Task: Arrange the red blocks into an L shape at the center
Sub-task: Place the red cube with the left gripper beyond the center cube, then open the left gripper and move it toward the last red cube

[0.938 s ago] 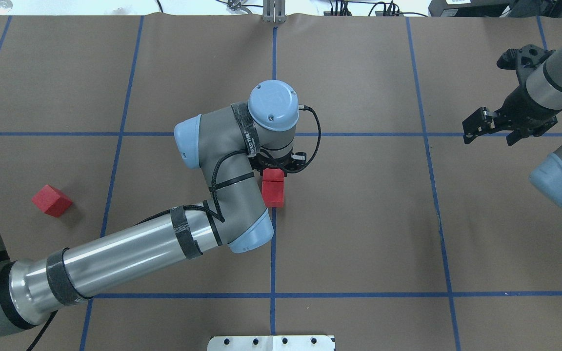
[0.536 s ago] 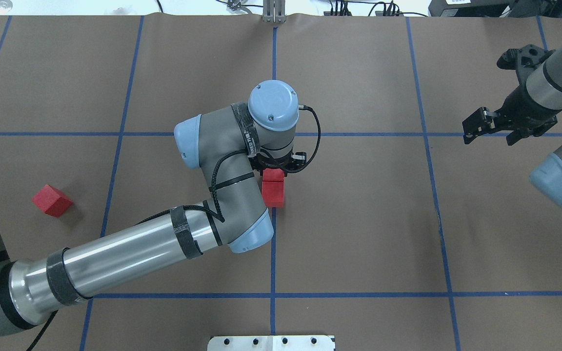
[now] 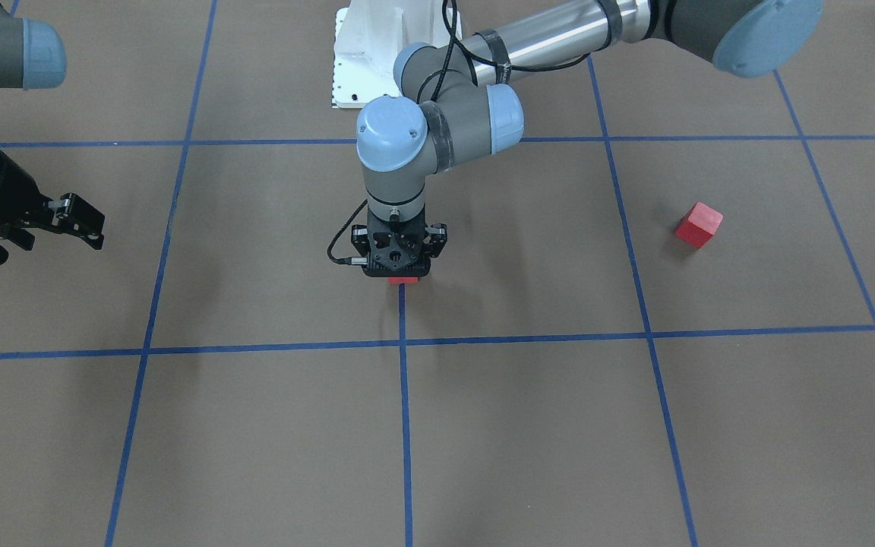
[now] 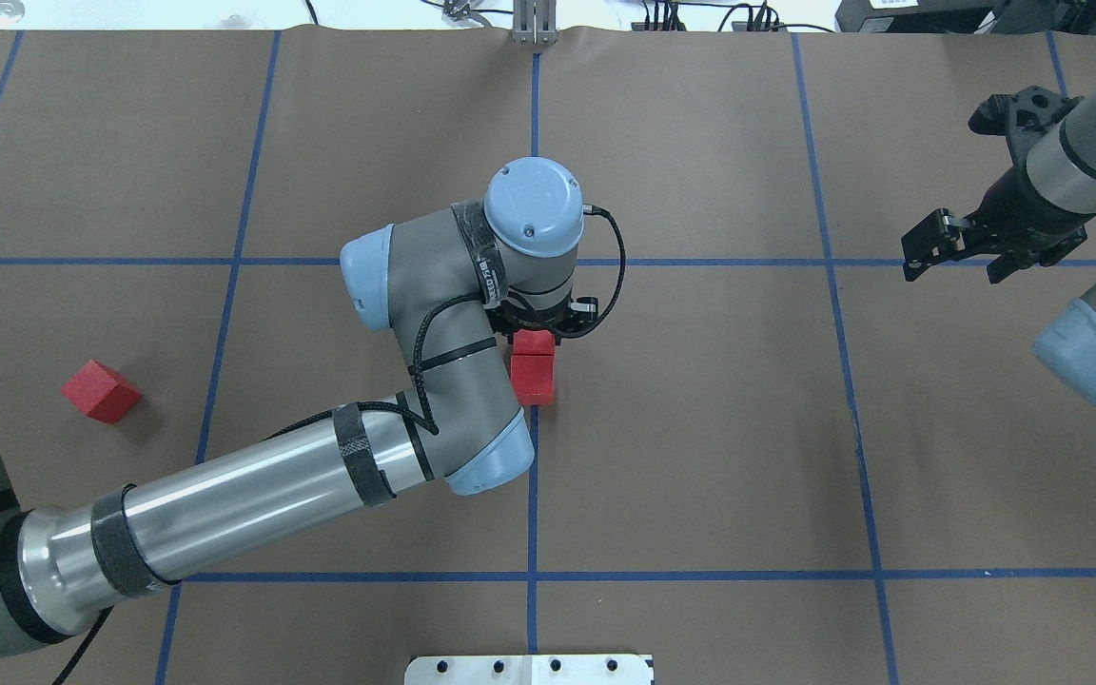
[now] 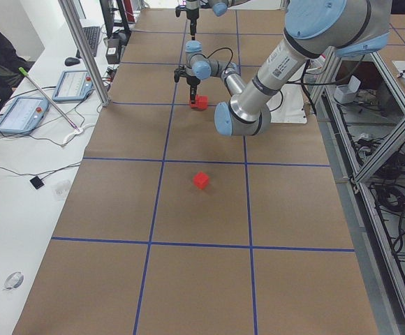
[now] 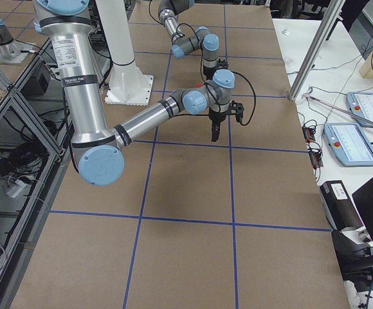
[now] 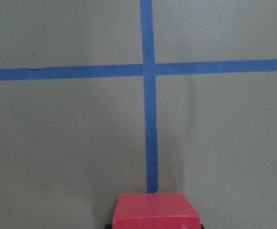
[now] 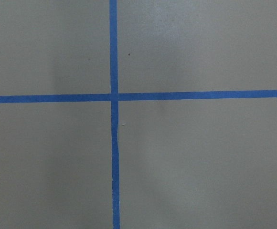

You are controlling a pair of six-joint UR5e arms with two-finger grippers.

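Two red blocks (image 4: 534, 379) lie touching in a short row on the blue tape line (image 4: 532, 476) at the center. My left gripper (image 4: 544, 330) points straight down over the far block (image 3: 402, 280) and is shut on it; the left wrist view shows that block (image 7: 155, 210) low between the jaws, on the tape. The third red block (image 4: 101, 390) lies alone at the left, also seen in the front view (image 3: 699, 225) and the left side view (image 5: 201, 180). My right gripper (image 4: 955, 269) is open and empty, high at the far right.
The white robot base plate (image 4: 529, 669) sits at the near table edge. The left arm's elbow (image 4: 486, 466) hangs just beside the two blocks. The right wrist view shows only a bare tape crossing (image 8: 113, 97).
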